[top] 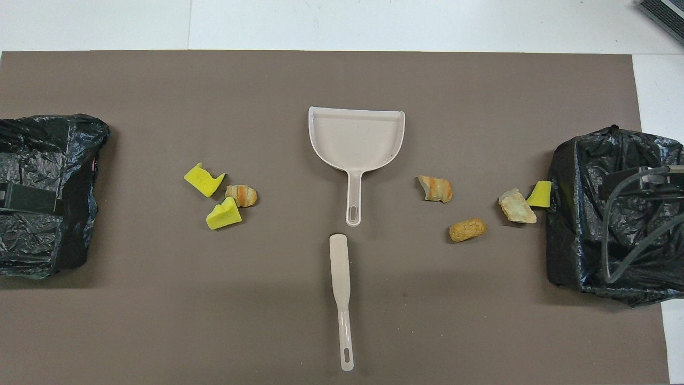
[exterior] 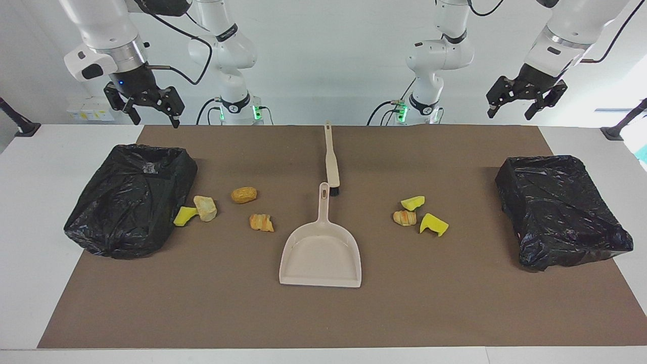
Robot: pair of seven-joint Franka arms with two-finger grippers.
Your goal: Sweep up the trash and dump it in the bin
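Note:
The trash lies on the brown mat in two groups. Toward the right arm's end are several scraps: a yellow sponge chunk (exterior: 185, 216) (top: 541, 193) touching the bin, a pale lump (exterior: 205, 208) (top: 517, 205), a tan lump (exterior: 244, 194) (top: 467, 229) and an orange striped lump (exterior: 262, 222) (top: 435, 188). Toward the left arm's end, two yellow sponge chunks (exterior: 413, 202) (exterior: 433, 224) flank a bread lump (exterior: 405, 218). A black-bagged bin (exterior: 131, 199) (exterior: 561, 210) stands at each end. My right gripper (exterior: 156, 121) and left gripper (exterior: 509, 115) hang open and empty, raised high above the two bins.
A beige dustpan (exterior: 321, 253) (top: 357, 139) lies mid-mat with its handle toward the robots. The beige brush (exterior: 331, 159) (top: 340, 289) lies in line with it, nearer to the robots, its bristle end by the pan's handle. White table (exterior: 40, 202) borders the mat.

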